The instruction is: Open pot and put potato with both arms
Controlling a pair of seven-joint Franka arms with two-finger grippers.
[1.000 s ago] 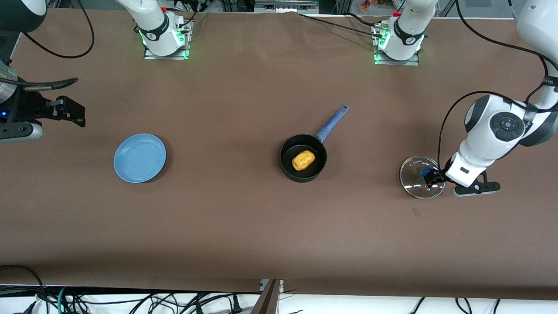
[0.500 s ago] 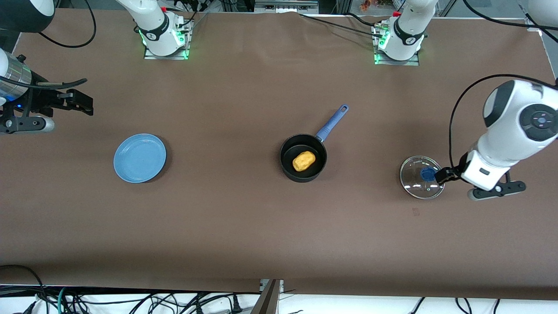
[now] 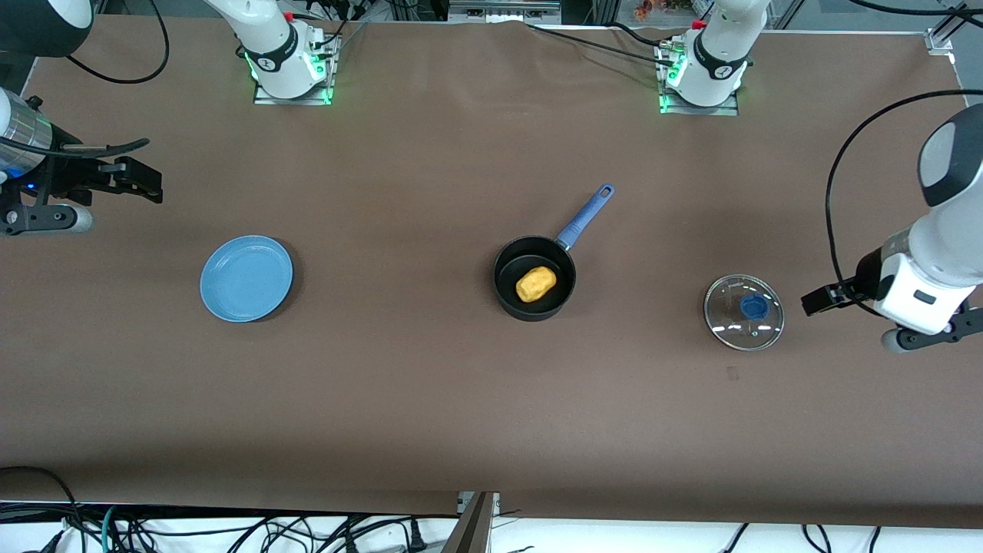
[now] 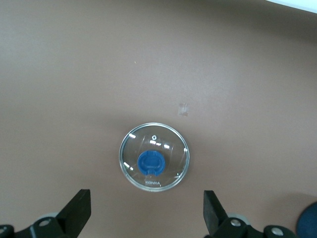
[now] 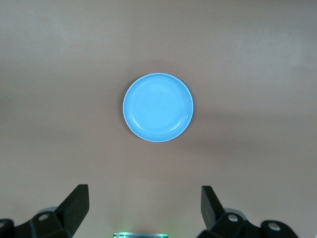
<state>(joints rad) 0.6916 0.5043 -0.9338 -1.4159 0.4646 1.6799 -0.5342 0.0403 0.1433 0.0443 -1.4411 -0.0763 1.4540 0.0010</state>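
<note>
Two arms clear of the table's middle, potato in the open pot

Pot (image 3: pixel 534 278): small, black, uncovered, about mid-table. Its blue handle (image 3: pixel 585 217) angles away from the front camera, toward the left arm's end.

Potato (image 3: pixel 534 283): yellow-orange lump lying inside the pot, on the bottom.

Lid (image 3: pixel 743 312): round glass with a blue knob (image 3: pixel 754 307), flat on the table, well apart from the pot toward the left arm's end. Nothing touches it. The left wrist view looks straight down on it (image 4: pixel 154 163).

Plate (image 3: pixel 246 278): flat, blue, bare, well apart from the pot toward the right arm's end. The right wrist view shows it from above (image 5: pixel 158 107).

Left gripper (image 3: pixel 819 299): up over bare table just beside the lid, toward the left arm's end. Fingers (image 4: pixel 78 212) spread wide, holding nothing.

Right gripper (image 3: pixel 146 184): over bare table at the right arm's end, near the plate but not above it. Fingers (image 5: pixel 74 202) likewise wide apart and holding nothing.

Table (image 3: pixel 430 399): brown covering; a small pale mark (image 3: pixel 733 373) sits near the lid, closer to the front camera.
</note>
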